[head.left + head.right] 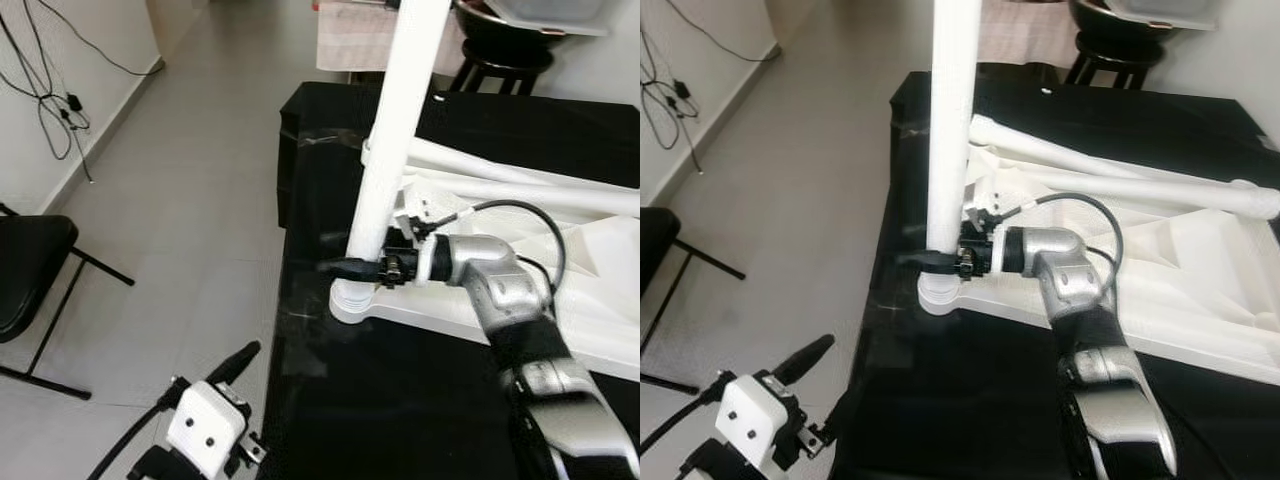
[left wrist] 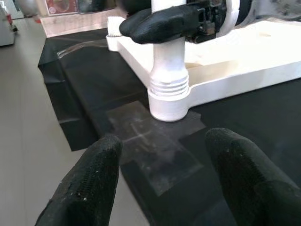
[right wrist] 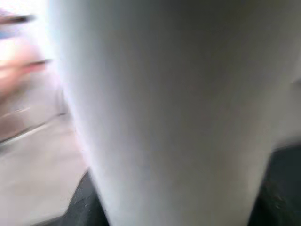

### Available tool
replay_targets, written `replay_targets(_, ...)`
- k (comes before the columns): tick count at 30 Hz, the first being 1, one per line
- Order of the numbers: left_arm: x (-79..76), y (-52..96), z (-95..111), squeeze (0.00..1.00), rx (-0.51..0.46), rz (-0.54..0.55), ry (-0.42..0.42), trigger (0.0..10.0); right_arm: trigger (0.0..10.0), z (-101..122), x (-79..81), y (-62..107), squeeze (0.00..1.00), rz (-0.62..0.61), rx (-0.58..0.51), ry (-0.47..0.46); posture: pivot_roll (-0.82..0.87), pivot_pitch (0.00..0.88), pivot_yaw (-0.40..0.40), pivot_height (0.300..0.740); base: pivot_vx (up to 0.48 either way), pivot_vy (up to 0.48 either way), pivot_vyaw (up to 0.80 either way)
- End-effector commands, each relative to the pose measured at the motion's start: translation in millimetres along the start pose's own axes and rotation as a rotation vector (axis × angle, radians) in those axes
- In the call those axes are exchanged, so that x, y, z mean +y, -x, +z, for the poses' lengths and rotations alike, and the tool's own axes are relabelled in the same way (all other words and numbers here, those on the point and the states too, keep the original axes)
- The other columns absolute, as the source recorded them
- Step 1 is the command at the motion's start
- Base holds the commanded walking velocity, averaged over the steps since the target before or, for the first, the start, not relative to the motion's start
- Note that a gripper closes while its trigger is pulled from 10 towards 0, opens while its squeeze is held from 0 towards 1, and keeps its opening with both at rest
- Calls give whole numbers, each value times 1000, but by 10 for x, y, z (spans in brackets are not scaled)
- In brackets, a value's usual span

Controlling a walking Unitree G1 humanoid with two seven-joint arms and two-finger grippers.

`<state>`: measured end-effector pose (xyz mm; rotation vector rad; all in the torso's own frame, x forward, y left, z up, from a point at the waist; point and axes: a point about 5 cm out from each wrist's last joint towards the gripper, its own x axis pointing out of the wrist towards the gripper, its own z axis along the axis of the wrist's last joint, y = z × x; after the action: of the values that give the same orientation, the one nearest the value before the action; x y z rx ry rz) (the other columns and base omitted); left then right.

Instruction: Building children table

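The right end effector (image 1: pixel 352 266) clamps an upright white table leg (image 1: pixel 392 140) seated in the white tabletop's (image 1: pixel 1200 290) corner socket on the black bench (image 1: pixel 400 400); the left end effector (image 2: pixel 162 181) hovers nearby, fingers apart.

Head stereo pair looks forward and down over black table (image 1: pixel 330 420); both eyes share upright white leg (image 1: pixel 952 150), tabletop panel (image 1: pixel 1200 290), grey floor (image 1: pixel 180 200). Left wrist view sits low near table edge, facing leg's threaded base (image 2: pixel 168 87). Right wrist view pressed close against leg, blurred.
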<state>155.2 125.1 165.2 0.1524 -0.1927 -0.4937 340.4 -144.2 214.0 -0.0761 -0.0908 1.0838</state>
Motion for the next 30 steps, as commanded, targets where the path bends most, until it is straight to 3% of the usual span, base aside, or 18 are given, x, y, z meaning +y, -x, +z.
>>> replay_targets(1,-17,13,-20,0,11,1,9,10000,0,-92,-60,124,0,-148,49,-44,44,219,-90,740,0,0,0)
replay_targets(2,-17,13,-20,0,11,1,9,10000,0,-92,-60,124,0,-148,49,-44,44,219,-90,740,0,0,0)
replay_targets(3,20,-16,-45,0,5,2,6,10000,0,-281,218,259,0,-447,64,-43,20,218,-65,740,0,0,0)
replay_targets(4,20,-16,-45,0,5,2,6,10000,0,-281,218,259,0,-447,64,-43,20,218,-65,740,0,0,0)
replay_targets(5,56,-51,-67,0,-1,-11,-3,10000,0,-372,446,412,0,-673,98,-16,4,206,-38,740,0,0,0)
replay_targets(6,82,-87,-93,0,-4,-33,-6,10000,0,-399,550,486,0,-797,125,33,0,186,-20,740,0,0,0)
replay_targets(10,97,-125,-131,0,-2,-86,-12,10000,0,-405,530,381,0,-812,140,122,23,169,-23,740,0,0,0)
replay_targets(16,116,-121,-138,0,1,-78,-15,10000,0,-412,551,290,0,-793,140,95,24,165,-16,740,0,0,0)
replay_targets(17,127,-124,-141,0,1,-71,-17,10000,10000,-429,549,259,0,-773,149,70,26,164,-17,740,0,0,0)
replay_targets(18,132,-131,-142,0,0,-65,-19,10000,10000,-422,541,208,0,-705,137,38,28,163,-20,740,0,0,0)
replay_targets(19,134,-138,-142,0,-1,-62,-19,10000,10000,-368,520,134,1000,-594,86,-9,29,162,-22,740,0,0,0)
replay_targets(24,133,-149,-143,0,-4,-58,-20,10000,10000,-198,494,53,1000,-440,4,-22,33,160,-26,740,0,0,0)
replay_targets(25,133,-156,-148,0,-8,-58,-19,10000,10000,-90,483,26,1000,-326,-16,-5,34,160,-30,740,0,0,0)
replay_targets(26,131,-164,-149,0,-12,-57,-18,10000,10000,-4,431,7,125,-173,-12,33,38,161,-32,740,0,0,0)
replay_targets(29,130,-170,-150,0,-15,-57,-17,10000,10000,51,393,6,125,-70,-6,57,38,161,-32,740,0,0,0)
replay_targets(30,121,-175,-147,0,-17,-57,-16,10000,10000,77,289,9,0,-25,21,84,52,160,-43,740,0,0,0)
